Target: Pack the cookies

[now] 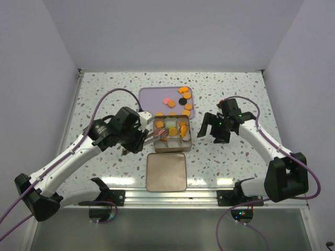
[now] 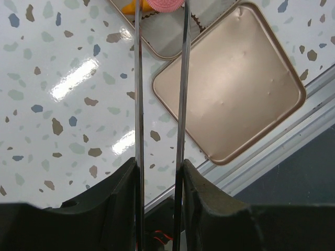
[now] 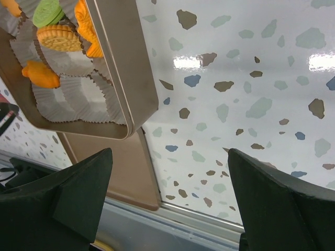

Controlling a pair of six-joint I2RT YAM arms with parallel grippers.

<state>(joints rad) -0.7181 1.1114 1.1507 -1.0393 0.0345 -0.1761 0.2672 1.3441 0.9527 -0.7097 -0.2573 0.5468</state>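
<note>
Pinching one pink cookie (image 2: pixel 165 3), left gripper's tongs overhang one tin (image 1: pixel 190 141).

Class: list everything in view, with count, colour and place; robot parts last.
table: one, speckled white, underneath.
tray: one, lilac, far centre.
loose cookies: about ten, mostly orange, on tray.
tin: one, gold, centre.
paper cups: several, white, in tin.
packed cookies: several orange, one green, in cups.
lid: one, gold, near edge.
tongs: one, metal, holding pink cookie.
left gripper: black, shut on tongs.
right gripper: black, open, beside tin.
</note>
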